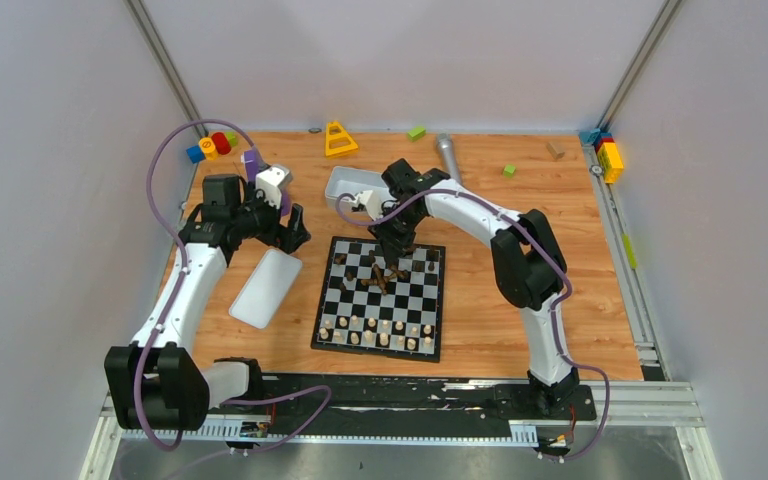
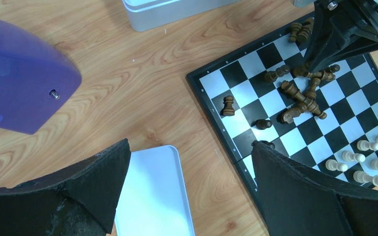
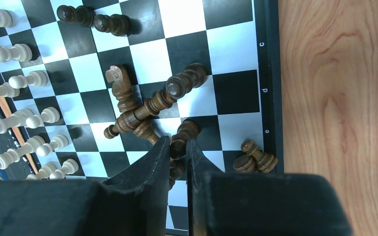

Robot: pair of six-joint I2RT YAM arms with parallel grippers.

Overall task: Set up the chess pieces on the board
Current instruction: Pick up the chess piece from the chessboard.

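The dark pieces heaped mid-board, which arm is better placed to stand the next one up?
Right. The right gripper is down in the dark heap, jaws pinching one fallen piece. The left gripper hangs open at the edge of the board, by the white lid, away from the heap.

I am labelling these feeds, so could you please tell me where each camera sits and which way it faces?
Top external: fixed above and behind, looking down at the black-and-white checkered chessboard; left arm and right arm show whole.
Left wrist: on the left arm, facing down at the white rectangular lid and the board's corner; open left gripper frames it.
Right wrist: on the right arm, straight down over the board; right gripper pinches a dark brown wooden chess piece.
Shared: all three show the heap of dark pieces.
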